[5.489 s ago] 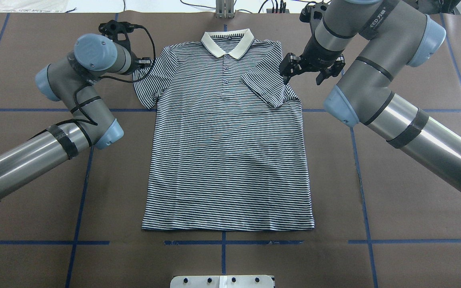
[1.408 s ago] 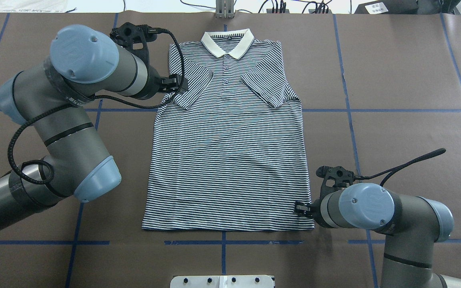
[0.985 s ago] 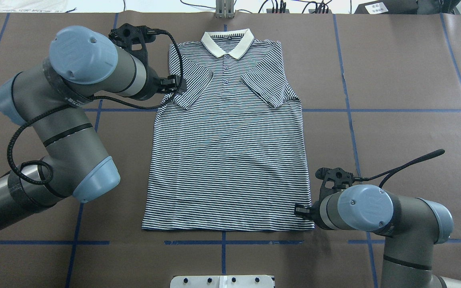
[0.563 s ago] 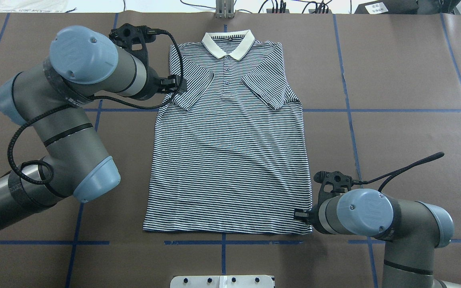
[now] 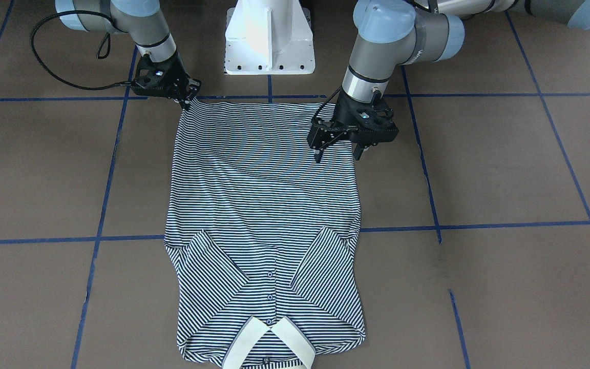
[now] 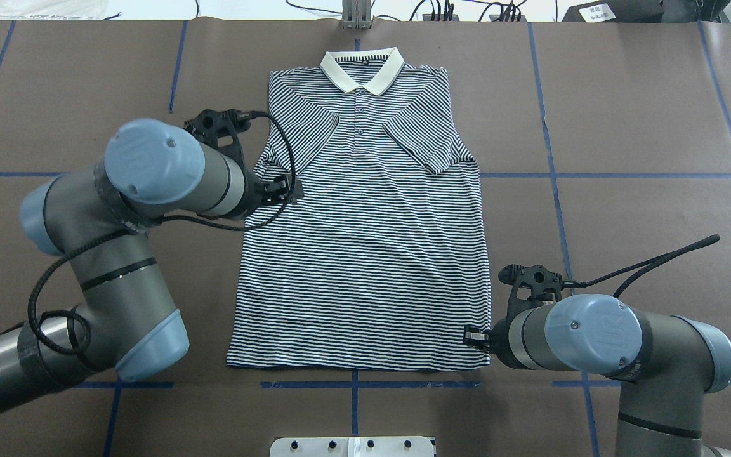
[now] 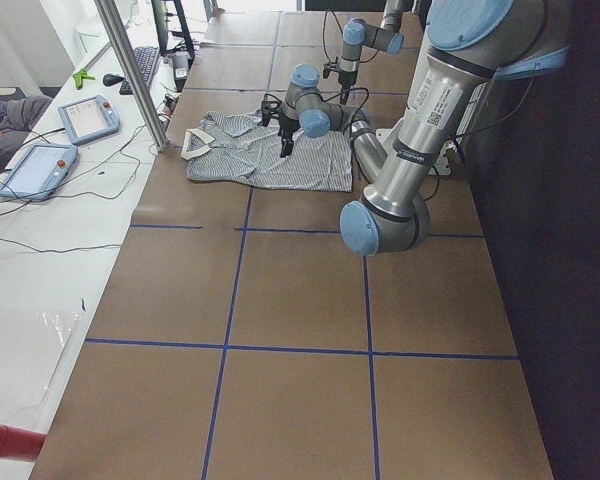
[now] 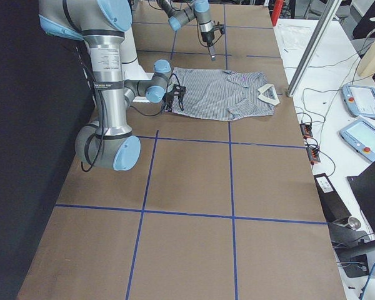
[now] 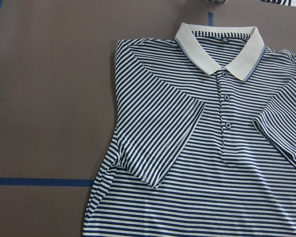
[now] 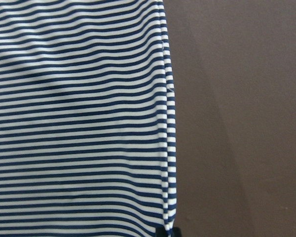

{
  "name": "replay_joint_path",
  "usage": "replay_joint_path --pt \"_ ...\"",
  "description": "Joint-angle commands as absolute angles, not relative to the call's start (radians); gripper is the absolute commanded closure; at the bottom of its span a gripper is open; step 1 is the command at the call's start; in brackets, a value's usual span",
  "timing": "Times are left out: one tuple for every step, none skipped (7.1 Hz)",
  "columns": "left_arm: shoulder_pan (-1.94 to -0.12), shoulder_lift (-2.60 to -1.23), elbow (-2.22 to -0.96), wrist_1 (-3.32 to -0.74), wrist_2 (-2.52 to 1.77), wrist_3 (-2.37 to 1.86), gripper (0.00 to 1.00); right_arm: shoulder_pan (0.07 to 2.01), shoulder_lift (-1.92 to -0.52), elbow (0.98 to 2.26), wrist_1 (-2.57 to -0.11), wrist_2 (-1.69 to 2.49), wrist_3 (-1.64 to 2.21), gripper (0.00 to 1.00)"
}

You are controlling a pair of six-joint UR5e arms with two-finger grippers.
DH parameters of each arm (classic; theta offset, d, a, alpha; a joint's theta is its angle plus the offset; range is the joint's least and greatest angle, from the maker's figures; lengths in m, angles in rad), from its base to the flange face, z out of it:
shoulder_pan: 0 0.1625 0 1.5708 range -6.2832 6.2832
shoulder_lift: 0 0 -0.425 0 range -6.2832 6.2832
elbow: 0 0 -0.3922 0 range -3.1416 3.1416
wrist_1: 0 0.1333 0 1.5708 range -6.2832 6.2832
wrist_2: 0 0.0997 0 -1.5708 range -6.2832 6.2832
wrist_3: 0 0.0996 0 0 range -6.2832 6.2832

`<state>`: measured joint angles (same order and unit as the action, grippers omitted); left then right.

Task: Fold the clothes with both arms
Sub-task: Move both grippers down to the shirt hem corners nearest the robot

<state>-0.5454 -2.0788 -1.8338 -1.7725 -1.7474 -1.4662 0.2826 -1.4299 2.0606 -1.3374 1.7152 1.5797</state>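
Grippers: 2. R gripper [image 5: 186,101] pinched shut on a hem [image 6: 353,363] corner of polo shirt [image 6: 365,254]. L gripper [image 5: 337,152] spread wide, holds nothing, raised over shirt's side edge. Shirts: 1, flat, face up on brown table [image 6: 625,127], collar [image 9: 197,44] away from robot. Sleeves [image 6: 305,127]: 2, both folded in over chest. Buttons [image 9: 226,97]: 3 visible.

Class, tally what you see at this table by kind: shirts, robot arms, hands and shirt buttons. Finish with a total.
shirt: 1
arms: 2 (left arm, right arm)
hands: 2 (left hand, right hand)
buttons: 3
Total: 8
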Motion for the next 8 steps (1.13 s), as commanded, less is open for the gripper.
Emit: replay_joint_path --pt "-0.384 -1.923 -1.929 -1.784 -1.659 -1.681 0.0 0.293 -1.427 2.1 -1.336 1.71 1.575 1.0" --pt "-0.346 -1.855 -1.962 -1.781 -1.637 -1.718 0.0 0.295 -1.425 2.1 -1.336 1.709 1.575 1.0" --pt "-0.289 -1.815 -1.962 -1.779 -1.597 -1.771 0.0 0.295 -1.424 2.1 -1.336 1.709 1.574 1.0" --pt "-0.261 -1.813 -1.962 -1.763 -1.588 -1.801 0.01 0.296 -1.424 2.102 -1.336 1.709 1.574 1.0" --pt "-0.23 -1.818 -1.962 -1.726 -1.585 -1.831 0.03 0.299 -1.422 2.102 -1.336 1.709 1.574 1.0" --pt "-0.223 -1.828 -1.973 -1.7 -1.585 -1.839 0.04 0.302 -1.42 2.102 -1.336 1.709 1.574 1.0" --pt "-0.212 -1.83 -1.977 -1.688 -1.585 -1.839 0.05 0.304 -1.422 2.102 -1.336 1.709 1.574 1.0" --pt "-0.212 -1.83 -1.977 -1.687 -1.585 -1.839 0.06 0.304 -1.42 2.102 -1.335 1.709 1.574 1.0"
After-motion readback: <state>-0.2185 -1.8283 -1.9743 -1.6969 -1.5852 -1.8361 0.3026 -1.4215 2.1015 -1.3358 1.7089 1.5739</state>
